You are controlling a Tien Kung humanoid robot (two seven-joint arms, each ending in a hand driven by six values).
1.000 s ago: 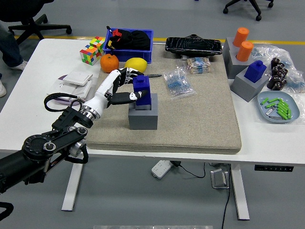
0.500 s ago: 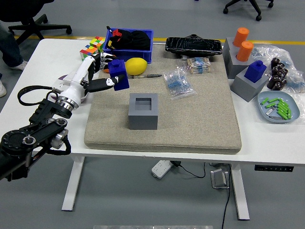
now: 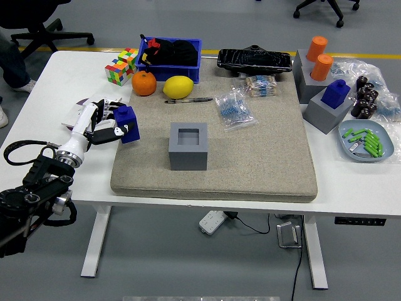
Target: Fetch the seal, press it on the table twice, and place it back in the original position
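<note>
A blue seal [image 3: 127,123] is held in my left hand [image 3: 108,123], whose black fingers are shut on it. The hand and seal hover at the left edge of the beige mat [image 3: 263,157], over its border with the white table. The seal's grey holder block [image 3: 188,146] stands in the middle of the mat with its square socket empty. My left arm [image 3: 37,188] enters from the lower left. The right arm does not show.
An orange [image 3: 144,83], a lemon [image 3: 178,86], a pen [image 3: 188,100], a Rubik's cube [image 3: 121,66] and a blue bin [image 3: 170,56] lie behind. Bagged parts [image 3: 233,110] sit on the mat. At right stand another blue seal [image 3: 336,93], orange cylinders [image 3: 319,58] and a tray [image 3: 365,141].
My left hand lifted the blue seal out of the grey block, carried it left and back, then brought it down and nearer to the mat's left edge.
</note>
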